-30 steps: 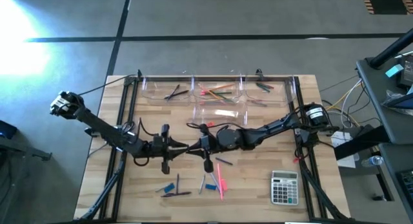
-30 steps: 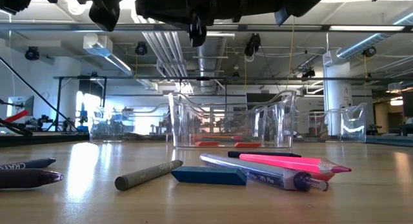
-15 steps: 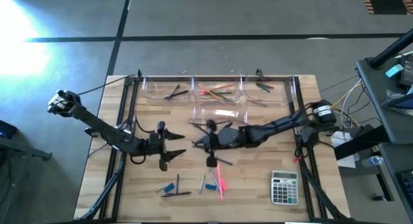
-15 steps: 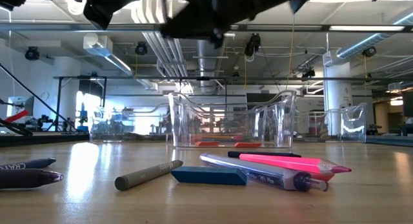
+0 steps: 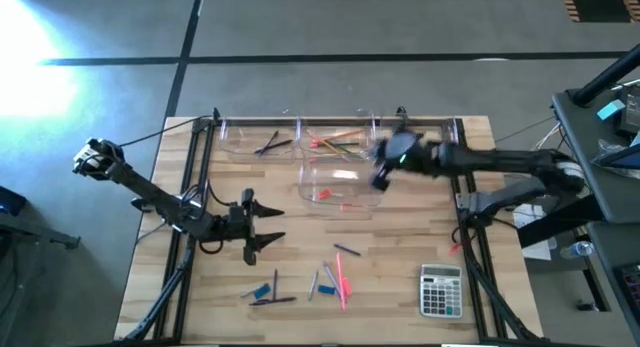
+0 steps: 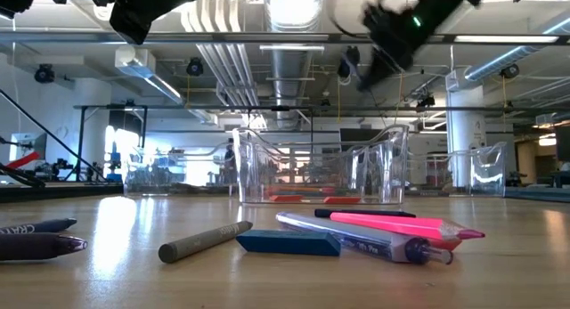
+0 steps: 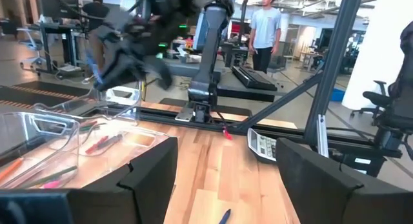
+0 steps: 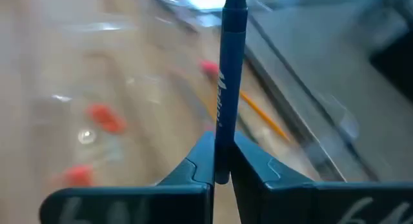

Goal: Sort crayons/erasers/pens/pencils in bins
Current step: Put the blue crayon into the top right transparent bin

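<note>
My right gripper (image 5: 382, 175) hangs over the clear bins at the far side, shut on a dark blue pen (image 8: 229, 69) with pale lettering; the low view shows it high up (image 6: 392, 33). Three bins stand in a far row (image 5: 335, 137), holding dark pens (image 5: 268, 144), pencils (image 5: 335, 140) and crayons (image 5: 408, 135). A fourth bin (image 5: 340, 182) in front holds red erasers. My left gripper (image 5: 262, 227) stands open and level over the table's left middle, holding nothing (image 7: 226, 179). Loose on the near table lie a pink pencil (image 6: 405, 224), a blue eraser (image 6: 287, 242) and a grey-green crayon (image 6: 205, 240). My right gripper pinches one end of the pen (image 8: 222, 140) between its two fingers. The pen runs on past the fingertips in line with them. It is lifted clear, above the bins.
A grey calculator (image 5: 440, 290) lies at the near right. More sticks and a blue eraser (image 5: 262, 290) are scattered along the near edge. Black rails (image 5: 200, 187) frame the table's left and right sides. A person (image 7: 264, 30) stands in the room beyond.
Both grippers met over the table's middle. My left gripper has opened and let go, staying roughly in place. My right gripper has swung fast toward the far right, carrying the blue pen over the bins, its fingers tipped downward.
</note>
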{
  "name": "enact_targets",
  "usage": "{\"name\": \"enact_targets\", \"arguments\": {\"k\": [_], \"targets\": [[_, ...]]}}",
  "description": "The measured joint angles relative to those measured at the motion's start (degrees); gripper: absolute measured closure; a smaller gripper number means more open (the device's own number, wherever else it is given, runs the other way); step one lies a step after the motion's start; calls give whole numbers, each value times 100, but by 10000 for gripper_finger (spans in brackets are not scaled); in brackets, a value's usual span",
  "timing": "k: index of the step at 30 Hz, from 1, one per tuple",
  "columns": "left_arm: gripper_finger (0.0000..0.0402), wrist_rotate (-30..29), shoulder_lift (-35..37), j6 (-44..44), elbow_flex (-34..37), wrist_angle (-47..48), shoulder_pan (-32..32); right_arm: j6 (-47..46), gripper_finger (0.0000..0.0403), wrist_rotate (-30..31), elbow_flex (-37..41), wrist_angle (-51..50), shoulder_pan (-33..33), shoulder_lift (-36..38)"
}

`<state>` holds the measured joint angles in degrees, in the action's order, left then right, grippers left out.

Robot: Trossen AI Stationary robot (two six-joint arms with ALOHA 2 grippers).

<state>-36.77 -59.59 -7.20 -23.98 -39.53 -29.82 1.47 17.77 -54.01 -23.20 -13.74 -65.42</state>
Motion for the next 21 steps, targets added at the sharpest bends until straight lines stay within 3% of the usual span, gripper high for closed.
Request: {"name": "enact_targets", "arguments": {"k": [5,10,15,21], "targets": [[155,-73,-12,5,-18,-6,22,-169,382,-440,771,-73,-1748,452],[155,-154,-15,48,-21,-9,32,-42,381,-852,1100,-47,-2873,208],[155,-159,-15,55,-43,-44,92,-38,374,-1044,1108,-31,-3304,-290],[155,-160,-15,159,-44,-42,96,-83,322,-1039,1108,-56,-3342,-671]]}}
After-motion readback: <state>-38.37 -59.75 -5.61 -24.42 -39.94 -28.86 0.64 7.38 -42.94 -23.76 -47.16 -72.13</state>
